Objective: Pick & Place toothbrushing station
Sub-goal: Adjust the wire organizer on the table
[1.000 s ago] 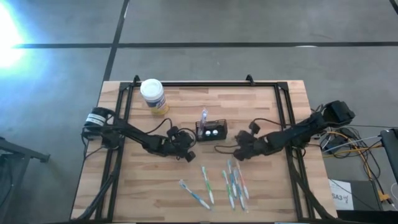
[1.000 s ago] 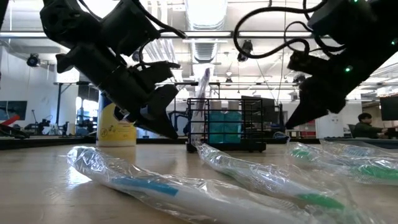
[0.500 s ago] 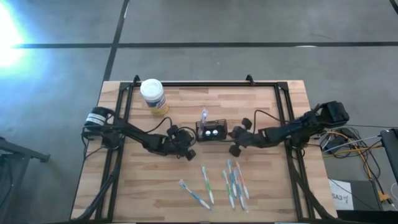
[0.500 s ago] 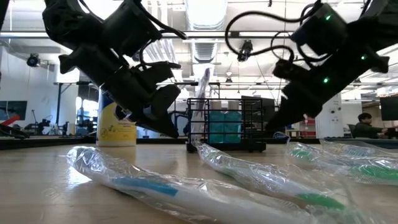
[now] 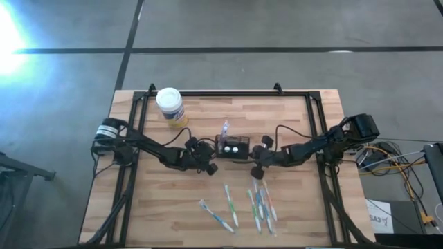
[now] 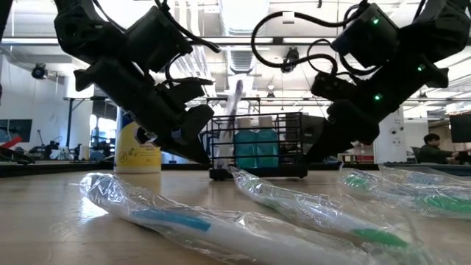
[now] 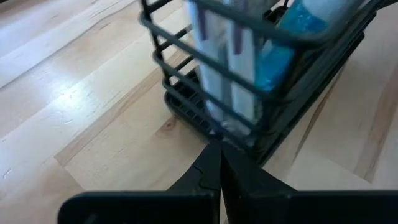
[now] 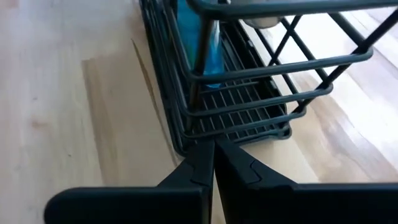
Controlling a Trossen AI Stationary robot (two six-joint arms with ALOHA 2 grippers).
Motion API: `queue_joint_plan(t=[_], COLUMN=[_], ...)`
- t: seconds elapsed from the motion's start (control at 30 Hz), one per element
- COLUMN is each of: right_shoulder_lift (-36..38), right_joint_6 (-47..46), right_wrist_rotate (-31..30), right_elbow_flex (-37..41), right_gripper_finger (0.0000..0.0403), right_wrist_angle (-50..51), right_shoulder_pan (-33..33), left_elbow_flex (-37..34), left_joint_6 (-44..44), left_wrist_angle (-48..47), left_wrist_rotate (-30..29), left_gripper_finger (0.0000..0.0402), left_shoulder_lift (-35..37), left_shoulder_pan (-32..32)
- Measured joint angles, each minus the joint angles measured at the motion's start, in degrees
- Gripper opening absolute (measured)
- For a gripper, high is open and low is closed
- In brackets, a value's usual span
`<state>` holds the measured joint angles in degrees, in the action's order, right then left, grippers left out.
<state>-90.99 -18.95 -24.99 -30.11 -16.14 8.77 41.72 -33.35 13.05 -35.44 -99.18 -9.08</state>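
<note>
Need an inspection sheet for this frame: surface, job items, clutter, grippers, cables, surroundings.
Surface: wooden table, black frame along its edges.
Job's things: black toothbrushing station mid-table, upright, holding a wrapped toothbrush and blue items.
Clutter: wrapped toothbrushes loose at the near edge; white-lidded jar in the far left corner.
Grippers: left gripper shut, tip at the station's left end; right gripper shut, tip at its right end. Neither holds anything.
Cables: loose bundle off the table's right side.
Surroundings: grey floor; a seated person far behind.
</note>
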Motion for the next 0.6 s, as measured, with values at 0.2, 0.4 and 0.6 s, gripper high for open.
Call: queue_joint_plan(t=[0.2,0.4,0.6], right_shoulder_lift=[0.14,0.08,0.08], right_joint_6=[0.23,-1.13,-2.26], right_wrist_rotate=[-0.35,-0.53,-0.98], right_elbow_flex=[-0.81,-0.15,0.11], right_gripper_finger=[0.0008,0.0008,0.0008], right_wrist_angle=[1.18,1.09,2.23], right_shoulder_pan=[0.36,0.14,-0.45], left_elbow_flex=[-0.07,-0.07,-0.07], left_joint_6=[0.38,0.73,1.7], left_wrist_angle=[0.45,0.78,1.53], left_wrist_rotate=[1.03,2.22,3.4], left_gripper_finger=[0.0001,0.0001,0.0001], left_shoulder_lift=[0.0,0.0,0.0], left_shoulder_pan=[0.02,-0.01,-0.02])
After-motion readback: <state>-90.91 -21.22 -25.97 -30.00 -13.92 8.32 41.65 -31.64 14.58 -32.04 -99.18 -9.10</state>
